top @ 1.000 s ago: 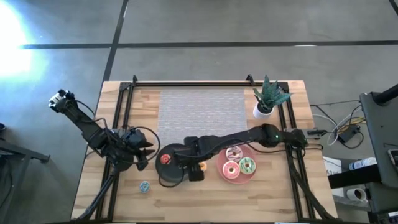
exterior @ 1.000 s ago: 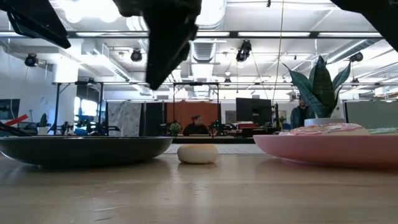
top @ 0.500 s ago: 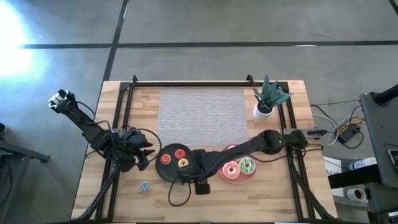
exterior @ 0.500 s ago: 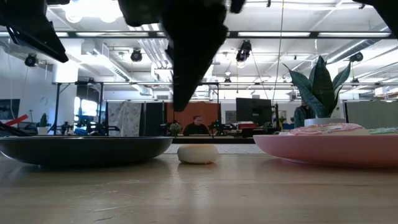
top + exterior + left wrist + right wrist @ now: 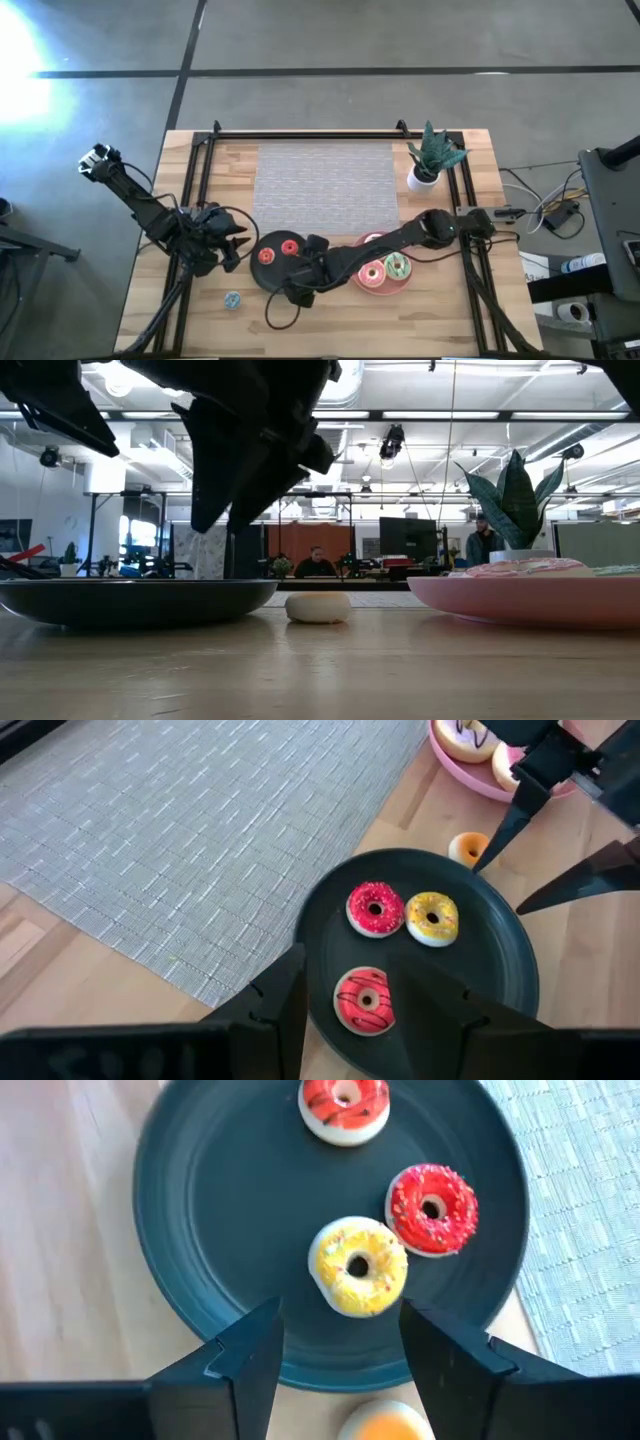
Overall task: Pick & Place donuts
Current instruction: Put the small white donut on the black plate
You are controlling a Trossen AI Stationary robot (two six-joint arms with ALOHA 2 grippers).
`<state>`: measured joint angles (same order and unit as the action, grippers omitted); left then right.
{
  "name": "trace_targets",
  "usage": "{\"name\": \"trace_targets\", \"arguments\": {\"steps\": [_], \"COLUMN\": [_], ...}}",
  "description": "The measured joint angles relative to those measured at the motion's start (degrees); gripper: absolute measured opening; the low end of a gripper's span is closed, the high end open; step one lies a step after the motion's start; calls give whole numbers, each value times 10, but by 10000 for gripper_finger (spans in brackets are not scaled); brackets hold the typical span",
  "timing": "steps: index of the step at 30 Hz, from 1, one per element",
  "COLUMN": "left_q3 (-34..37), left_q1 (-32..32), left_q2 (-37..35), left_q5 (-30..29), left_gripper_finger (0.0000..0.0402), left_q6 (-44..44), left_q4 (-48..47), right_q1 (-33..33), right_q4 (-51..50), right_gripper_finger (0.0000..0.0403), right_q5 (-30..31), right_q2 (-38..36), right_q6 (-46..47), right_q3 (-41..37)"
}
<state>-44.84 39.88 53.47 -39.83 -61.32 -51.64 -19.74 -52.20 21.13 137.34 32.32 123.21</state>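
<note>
Showing two plates, eight donuts and two grippers on the wooden table (image 5: 440, 310).
Black plate (image 5: 220, 1260) holds three small donuts: yellow donut (image 5: 358, 1266), red sprinkled donut (image 5: 432, 1208), red chocolate-striped donut (image 5: 345, 1106). Pink plate (image 5: 362, 283) holds three larger frosted donuts (image 5: 385, 266). Orange donut (image 5: 467, 848) lies between the plates; teal donut (image 5: 232, 299) lies apart near the table's front. Right gripper (image 5: 340, 1342) hangs over the black plate's edge, fingers spread, empty; left gripper (image 5: 345, 982), also spread and empty, waits beside that plate.

Pale wood-grain table (image 5: 330, 320), grey woven cloth mat (image 5: 200, 830), smooth matt black plate (image 5: 210, 1240), glossy frosted donuts (image 5: 358, 1266)
</note>
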Motion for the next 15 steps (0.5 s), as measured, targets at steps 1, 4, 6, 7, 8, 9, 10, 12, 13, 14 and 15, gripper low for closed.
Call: {"name": "trace_targets", "arguments": {"steps": [1, 4, 6, 7, 8, 9, 10, 12, 13, 14, 15], "left_q3": [0, 0, 0, 0, 0, 0, 0, 0, 0, 0, 0], "left_q1": [0, 0, 0, 0, 0, 0, 0, 0, 0, 0, 0], "left_q2": [0, 0, 0, 0, 0, 0, 0, 0, 0, 0, 0], "left_q5": [2, 9, 13, 14, 14, 14, 14, 15, 15, 15, 15], "left_gripper_finger": [112, 112, 112, 112, 112, 112, 112, 112, 112, 112, 112], "left_q6": [1, 6, 7, 7, 7, 7, 6, 3, 1, 0, -1], "left_q4": [0, -1, -1, -1, -2, -3, -3, -3, -3, -3, -3], "right_q1": [-1, -2, -2, -2, -2, -2, -2, -1, -2, -3, -4], "right_q4": [8, 14, 14, 13, 12, 12, 12, 15, 18, 24, 33], "right_gripper_finger": [192, 192, 192, 192, 192, 192, 192, 192, 192, 192, 192], "right_q5": [1, 3, 4, 5, 7, 11, 15, 18, 18, 20, 26], "right_q2": [-2, -9, -12, -14, -18, -23, -30, -46, -55, -65, -77], "right_q6": [4, 9, 3, -2, -8, -12, -16, -17, -17, -14, -9], "right_q3": [-3, -8, -13, -16, -20, -26, -35, -56, -70, -87, -108]}}
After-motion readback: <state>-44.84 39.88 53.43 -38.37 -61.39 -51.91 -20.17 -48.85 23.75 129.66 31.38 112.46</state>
